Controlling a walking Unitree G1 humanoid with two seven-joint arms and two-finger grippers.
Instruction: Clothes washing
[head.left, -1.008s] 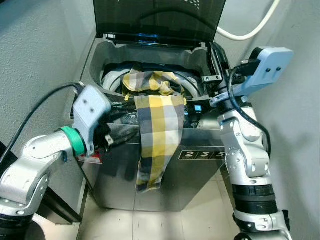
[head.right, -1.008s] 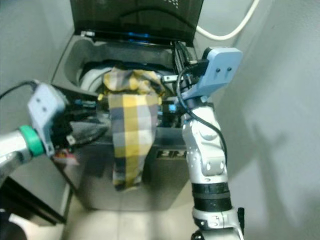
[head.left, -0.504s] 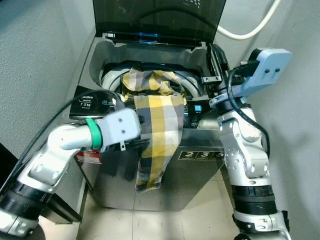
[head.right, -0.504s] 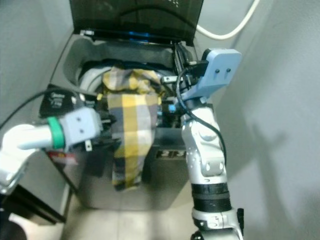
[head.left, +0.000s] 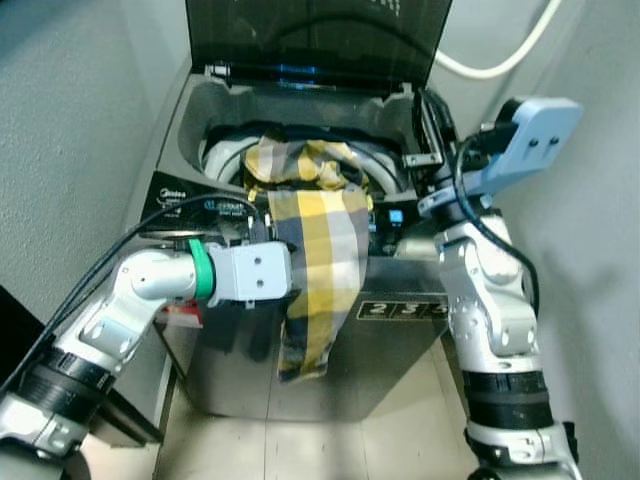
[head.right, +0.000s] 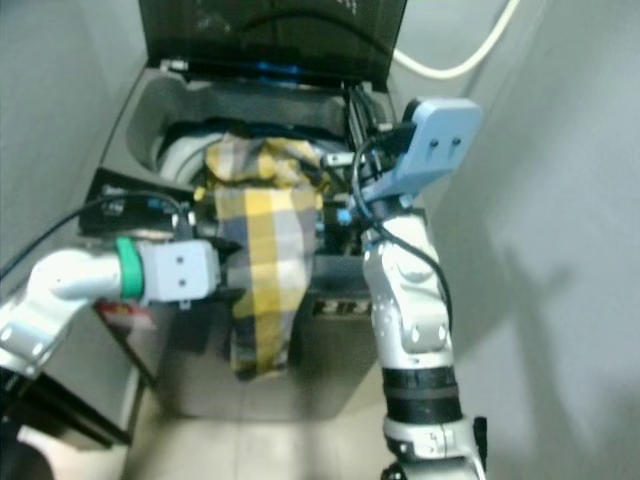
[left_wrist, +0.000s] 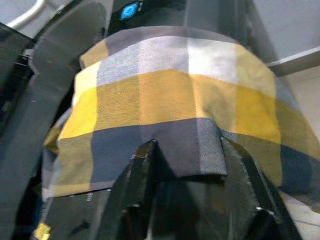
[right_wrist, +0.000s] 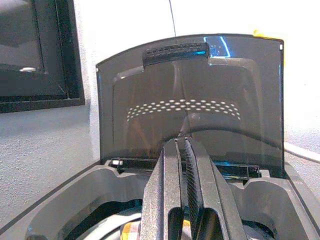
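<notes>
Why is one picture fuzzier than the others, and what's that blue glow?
The right eye view is softer all over than the left eye view. In the left wrist view the checked cloth looks sharp up close. The blue glow is a small lit display on the washing machine.

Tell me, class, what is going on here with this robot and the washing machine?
The robot stands at a top-loading washing machine whose lid is raised. A yellow and grey checked cloth lies half in the drum, the rest hanging down the front. The left gripper is open, one finger on either side of the hanging cloth's edge, not yet closed on it. The right gripper is shut, holding nothing, raised at the machine's right side and pointing towards the lid.
</notes>
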